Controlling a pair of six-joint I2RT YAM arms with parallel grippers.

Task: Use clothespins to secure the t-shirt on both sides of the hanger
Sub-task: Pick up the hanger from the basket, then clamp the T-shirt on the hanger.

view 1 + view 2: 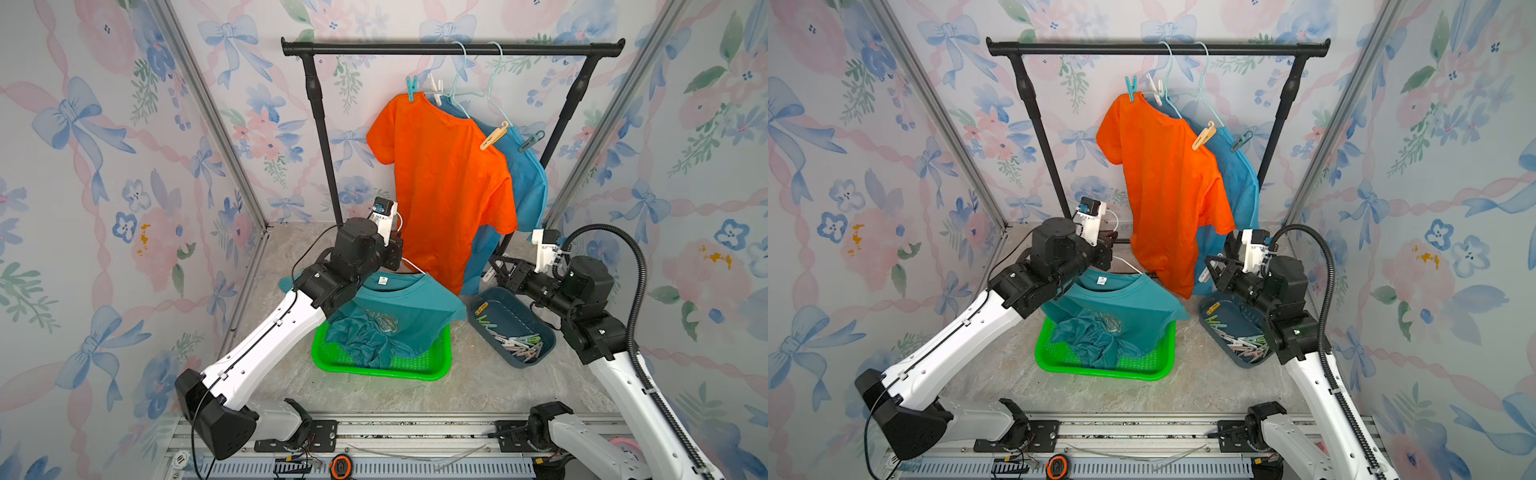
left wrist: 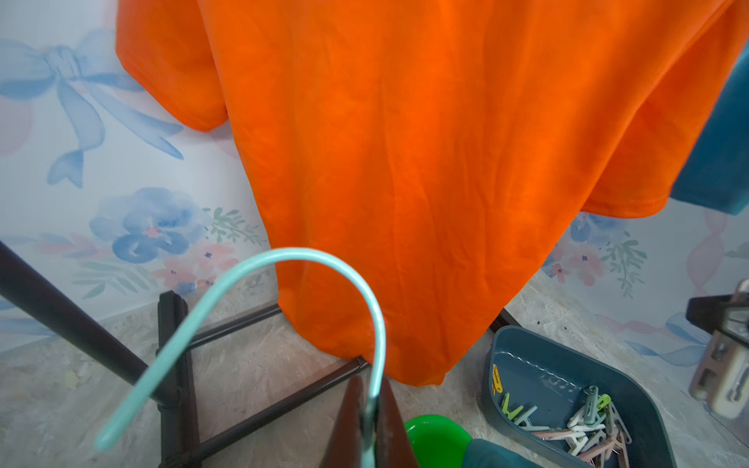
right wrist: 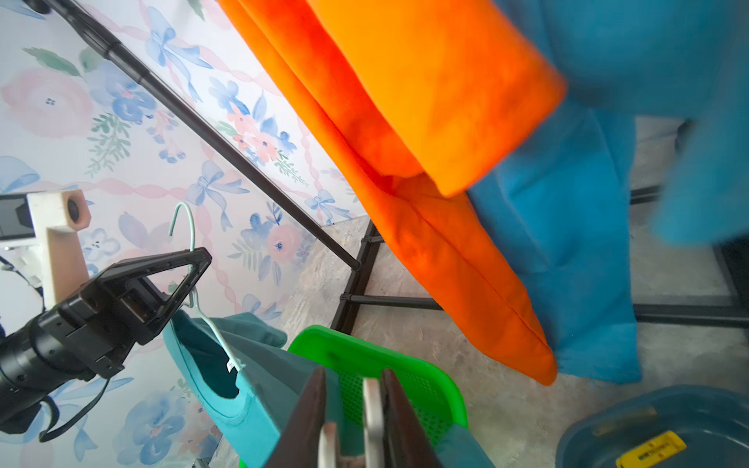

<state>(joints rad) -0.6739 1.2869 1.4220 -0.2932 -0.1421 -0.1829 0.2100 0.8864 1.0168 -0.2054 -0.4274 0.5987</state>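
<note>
A white clothespin (image 3: 373,413) is pinched between the fingers of the right end effector (image 3: 353,375), near the far end of the blue bin (image 1: 500,309) in which the other clothespins (image 1: 519,345) are heaped. The teal t-shirt (image 1: 399,305) is hung on the hanger (image 2: 308,252) nearby, apart from that clothespin, its lower part trailing in the green basket (image 1: 374,372) on the tabletop (image 1: 478,386). The hanger's neck is clamped by the left end effector (image 2: 371,391), pressed tight on the wire.

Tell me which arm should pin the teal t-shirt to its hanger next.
Right arm: its jaws pinch a white clothespin near the teal t-shirt, while the left arm has its jaws shut on the hanger, holding it up.
</note>
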